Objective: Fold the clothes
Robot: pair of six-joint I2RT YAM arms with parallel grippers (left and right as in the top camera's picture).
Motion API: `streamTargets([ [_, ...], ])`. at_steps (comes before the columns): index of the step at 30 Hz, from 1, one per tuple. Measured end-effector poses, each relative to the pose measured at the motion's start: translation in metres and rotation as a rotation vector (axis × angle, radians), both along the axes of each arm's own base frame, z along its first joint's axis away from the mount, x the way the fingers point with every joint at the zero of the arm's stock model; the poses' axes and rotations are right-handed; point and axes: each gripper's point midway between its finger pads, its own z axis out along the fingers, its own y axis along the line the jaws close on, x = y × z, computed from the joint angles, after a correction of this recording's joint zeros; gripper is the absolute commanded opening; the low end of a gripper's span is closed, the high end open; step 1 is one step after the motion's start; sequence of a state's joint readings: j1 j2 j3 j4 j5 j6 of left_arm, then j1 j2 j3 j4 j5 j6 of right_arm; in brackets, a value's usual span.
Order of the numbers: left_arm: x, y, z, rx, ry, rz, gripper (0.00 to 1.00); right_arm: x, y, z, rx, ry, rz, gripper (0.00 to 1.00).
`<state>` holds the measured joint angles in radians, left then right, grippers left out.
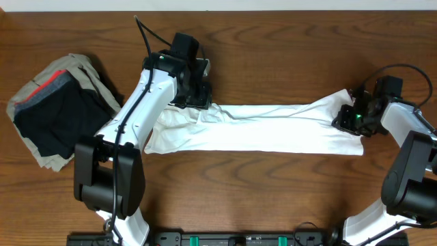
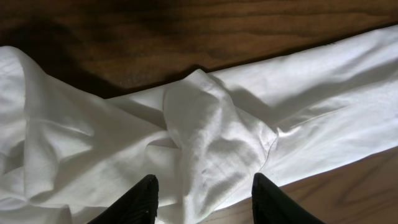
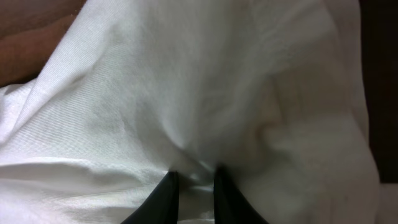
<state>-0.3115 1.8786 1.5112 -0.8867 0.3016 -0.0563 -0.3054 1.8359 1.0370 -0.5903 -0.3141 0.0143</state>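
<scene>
Clothes (image 1: 259,130): one white T-shirt, drawn out into a long band across the middle of the table (image 1: 273,198), reaching from the left gripper (image 2: 202,191) to the right gripper (image 3: 196,182).
Fabric: thin, matte and finely woven. The weave shows as a faint grain in the right wrist view, and shadows fall softly across it.
Shape: smooth and flat through the middle, bunched and creased at the left end, rising to a pointed peak at the right end.
Folds: in the left wrist view a rounded hump of cloth stands up among deep wrinkles, with a stitched hem along its lower right edge.
Left gripper: sits over the bunched upper left end. Its two black fingers stand wide apart with cloth lying between them, and they grip nothing.
Right gripper: its dark fingers are nearly together, pinching a tuck of the white cloth at the raised right end.
Table: dark brown wood with a strong wavy grain and a slight gloss.
Pile: a pile of folded garments (image 1: 58,113) in black, grey, red and khaki lies at the table's left side, apart from the shirt.
Room: a pale strip shows beyond the table's far edge, but what it is cannot be told.
</scene>
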Motion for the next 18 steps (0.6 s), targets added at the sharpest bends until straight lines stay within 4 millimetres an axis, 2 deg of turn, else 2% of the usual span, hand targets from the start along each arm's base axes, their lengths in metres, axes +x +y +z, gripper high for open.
streamTargets([
  [13, -0.011, -0.007, -0.041, 0.034, 0.113, -0.021, 0.47, -0.001, 0.000, 0.000, 0.002, 0.006, 0.000, 0.18],
  [15, -0.016, -0.010, -0.043, 0.040, 0.130, -0.027, 0.35, -0.002, 0.000, 0.000, 0.002, 0.007, 0.000, 0.19],
  [18, -0.023, -0.015, -0.044, 0.043, 0.151, -0.031, 0.06, -0.002, 0.000, 0.000, 0.002, 0.007, 0.000, 0.19],
])
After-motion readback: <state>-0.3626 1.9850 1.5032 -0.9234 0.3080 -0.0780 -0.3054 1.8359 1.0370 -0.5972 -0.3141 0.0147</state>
